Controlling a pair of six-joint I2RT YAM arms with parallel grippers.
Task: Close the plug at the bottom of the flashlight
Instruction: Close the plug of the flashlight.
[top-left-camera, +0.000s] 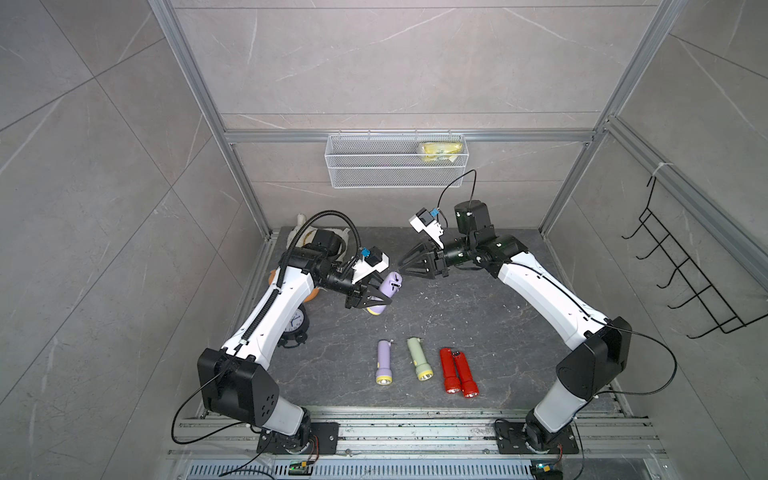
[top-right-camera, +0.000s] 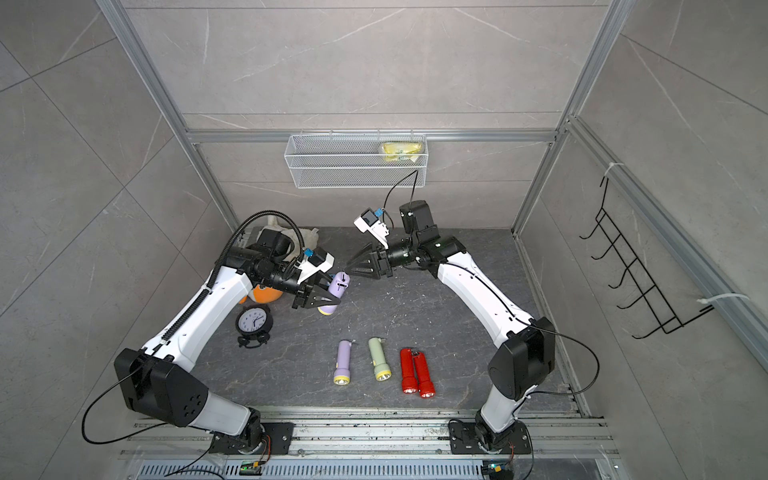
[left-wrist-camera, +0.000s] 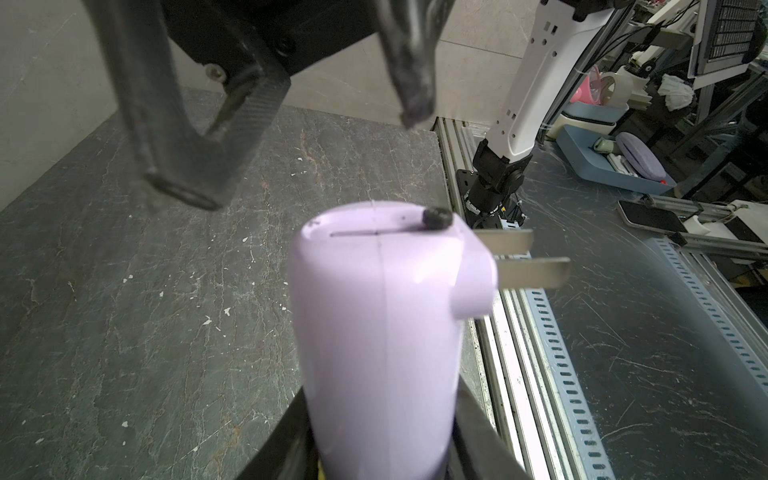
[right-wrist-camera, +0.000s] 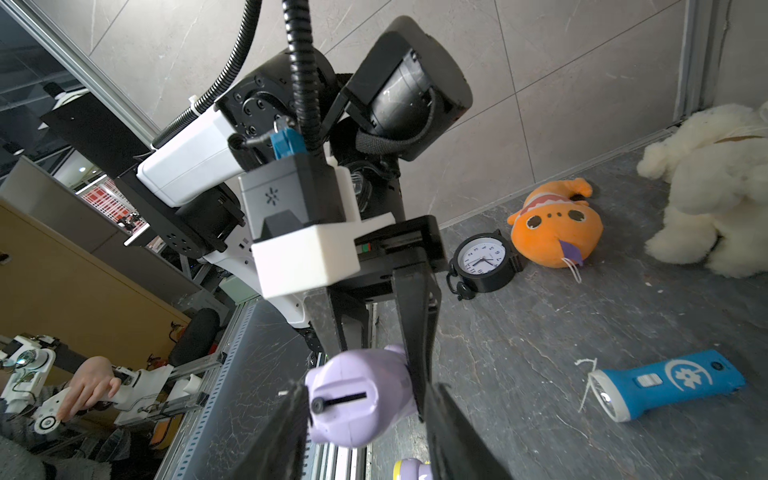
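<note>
Top views, left claw: the flashlight (top-left-camera: 390, 286) is being gripped around its body by the left claw (top-left-camera: 383, 297), above the table (top-left-camera: 478, 316), tilted, with its bottom end turned toward the right claw (top-left-camera: 402, 269).
Top views, right claw: it is being held just beside that bottom end, jaws apart, with nothing gripped.
Top views, table: a row of flashlights (top-left-camera: 420, 361) is being shown lying near the front, well apart from the held one.
Left wrist, flashlight: the body (left-wrist-camera: 374, 316) is being clamped low down between the left claw's fingers (left-wrist-camera: 286, 453).
Left wrist, plug: the plug (left-wrist-camera: 528, 266) is being shown unfolded, with two prongs sticking out sideways.
Left wrist, right claw: its fingers (left-wrist-camera: 183, 124) are being held apart beyond the bottom end, not touching it.
Right wrist, flashlight: the slotted bottom end (right-wrist-camera: 357, 399) is being framed between the right claw's spread fingers (right-wrist-camera: 286, 436); contact cannot be told.
Right wrist, table: a clock (right-wrist-camera: 484, 259) and a blue flashlight (right-wrist-camera: 665, 386) are being shown on it.
</note>
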